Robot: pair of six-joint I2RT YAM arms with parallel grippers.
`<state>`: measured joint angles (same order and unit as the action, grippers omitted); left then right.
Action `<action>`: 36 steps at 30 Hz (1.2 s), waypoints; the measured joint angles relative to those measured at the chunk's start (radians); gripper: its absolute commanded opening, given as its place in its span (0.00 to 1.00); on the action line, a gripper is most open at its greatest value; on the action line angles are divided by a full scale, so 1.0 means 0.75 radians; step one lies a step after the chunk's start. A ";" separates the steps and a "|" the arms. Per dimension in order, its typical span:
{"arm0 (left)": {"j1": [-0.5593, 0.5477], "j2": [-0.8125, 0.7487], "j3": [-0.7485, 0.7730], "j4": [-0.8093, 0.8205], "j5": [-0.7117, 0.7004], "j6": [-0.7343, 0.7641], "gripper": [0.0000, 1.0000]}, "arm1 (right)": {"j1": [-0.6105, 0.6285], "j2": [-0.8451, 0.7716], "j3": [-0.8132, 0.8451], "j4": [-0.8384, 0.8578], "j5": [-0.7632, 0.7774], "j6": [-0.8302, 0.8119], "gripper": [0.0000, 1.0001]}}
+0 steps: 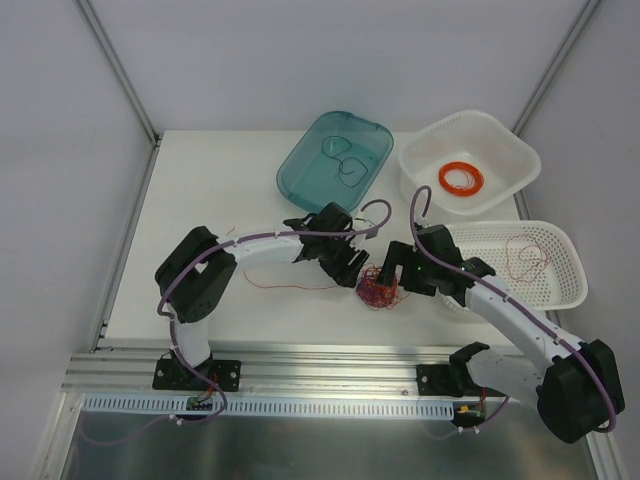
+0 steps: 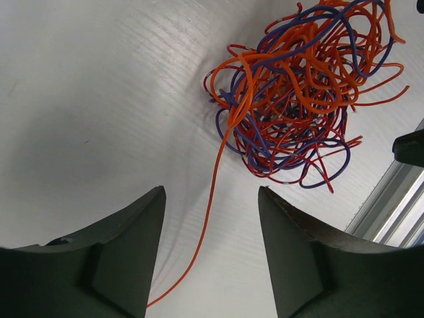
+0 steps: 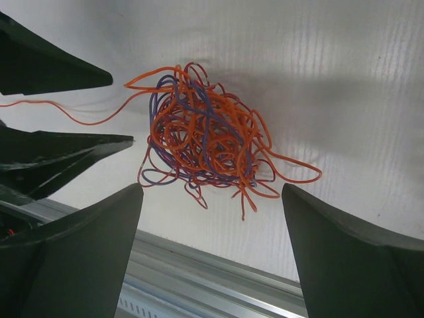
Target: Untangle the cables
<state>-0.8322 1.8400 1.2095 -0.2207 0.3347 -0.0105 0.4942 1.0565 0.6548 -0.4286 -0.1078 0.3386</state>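
The cables (image 1: 378, 288) are a fist-sized wad of thin orange, red and dark blue wires lying on the white table between my two grippers. In the left wrist view the wad (image 2: 298, 93) lies ahead and to the right of my open, empty left gripper (image 2: 211, 192). One orange strand (image 2: 199, 248) runs from the wad down between the left fingers, touching neither. In the right wrist view the wad (image 3: 202, 139) lies just ahead of my open, empty right gripper (image 3: 212, 189). The left gripper (image 1: 350, 268) and right gripper (image 1: 400, 272) flank the wad.
A loose strand (image 1: 290, 287) trails left across the table. A teal tray (image 1: 300, 170) holding a dark wire stands at the back, beside a white bin (image 1: 505, 145) with a flat orange coil (image 1: 460, 178). A white basket (image 1: 570, 265) holds a red wire. An aluminium rail (image 3: 218, 265) edges the table.
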 measured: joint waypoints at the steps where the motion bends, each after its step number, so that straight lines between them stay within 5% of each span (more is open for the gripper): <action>1: -0.007 0.013 0.000 0.010 0.004 -0.009 0.55 | 0.000 0.001 -0.005 0.010 -0.003 0.008 0.90; 5: -0.018 0.063 0.000 0.053 0.022 -0.047 0.39 | 0.004 0.007 -0.022 0.062 -0.003 0.037 0.89; 6: -0.018 0.070 0.000 0.063 0.028 -0.054 0.23 | 0.008 0.007 -0.030 0.078 -0.001 0.046 0.89; 9: -0.018 0.080 -0.001 0.085 0.034 -0.074 0.00 | 0.029 0.016 -0.054 0.112 0.005 0.073 0.88; 27: -0.017 -0.343 -0.181 0.116 0.043 -0.203 0.00 | 0.189 0.388 -0.043 0.362 0.090 0.203 0.71; 36: -0.011 -0.554 -0.239 0.090 0.003 -0.235 0.00 | 0.205 0.564 0.027 0.494 0.099 0.224 0.11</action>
<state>-0.8406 1.4246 1.0302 -0.1532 0.3370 -0.1867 0.6479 1.4792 0.6750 -0.0582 -0.0334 0.5064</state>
